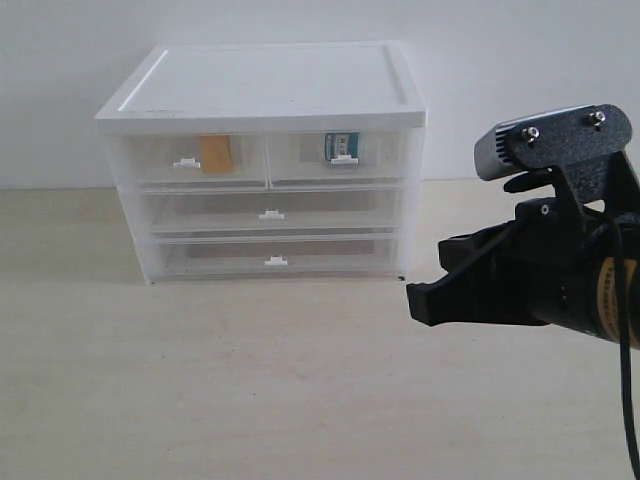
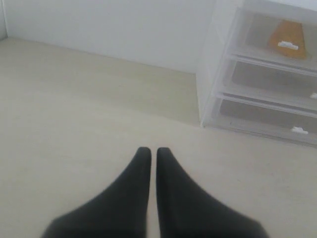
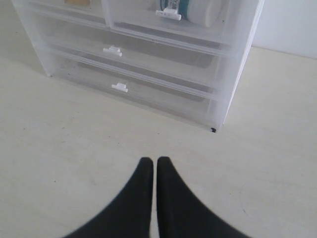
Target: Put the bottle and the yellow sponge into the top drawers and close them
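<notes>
White plastic cabinet [image 1: 265, 85] fills the upper centre of the exterior frame; its top drawers [image 1: 300, 168] look flush shut, yellow sponge [image 1: 215, 155] behind the left front, bottle [image 1: 341, 147] behind the right. My right end effector [image 1: 425, 300], pinched together and empty, hangs lower right, well apart from it. My left end effector [image 2: 154, 151], likewise empty and pinched, faces bare surface [image 2: 74, 109]. I judge only retreat remains, room all round.

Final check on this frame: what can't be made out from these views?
1. The bottle: label text too small in the exterior view, hazed behind the translucent top drawers; cut off by the right wrist view's edge.
2. The yellow sponge: just a hazy patch, shape unclear.
3. Left gripper: outside the exterior view.
</notes>
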### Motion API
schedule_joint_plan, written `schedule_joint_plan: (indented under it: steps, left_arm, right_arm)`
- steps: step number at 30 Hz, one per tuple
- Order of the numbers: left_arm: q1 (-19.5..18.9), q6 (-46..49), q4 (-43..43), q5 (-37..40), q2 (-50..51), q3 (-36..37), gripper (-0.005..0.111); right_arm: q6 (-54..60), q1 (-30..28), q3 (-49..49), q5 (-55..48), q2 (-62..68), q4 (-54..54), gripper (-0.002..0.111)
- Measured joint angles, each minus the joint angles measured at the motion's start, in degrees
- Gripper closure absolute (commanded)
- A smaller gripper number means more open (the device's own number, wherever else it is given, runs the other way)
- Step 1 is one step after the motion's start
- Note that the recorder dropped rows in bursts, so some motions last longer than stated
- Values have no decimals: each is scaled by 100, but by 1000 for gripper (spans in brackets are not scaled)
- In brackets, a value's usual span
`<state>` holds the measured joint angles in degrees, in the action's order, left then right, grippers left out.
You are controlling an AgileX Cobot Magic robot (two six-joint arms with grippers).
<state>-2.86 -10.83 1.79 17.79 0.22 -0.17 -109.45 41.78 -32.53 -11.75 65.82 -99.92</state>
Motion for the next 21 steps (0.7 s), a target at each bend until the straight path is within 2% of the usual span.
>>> schedule_joint_plan:
  steps: [14,21]
  left_arm:
    - [0,0,10,0,0,0,103]
    - [0,0,10,0,0,0,103]
  right_arm:
    - [0,0,0,0,-26,0,108]
    - [-45,-110,601,60,-1629,0,108]
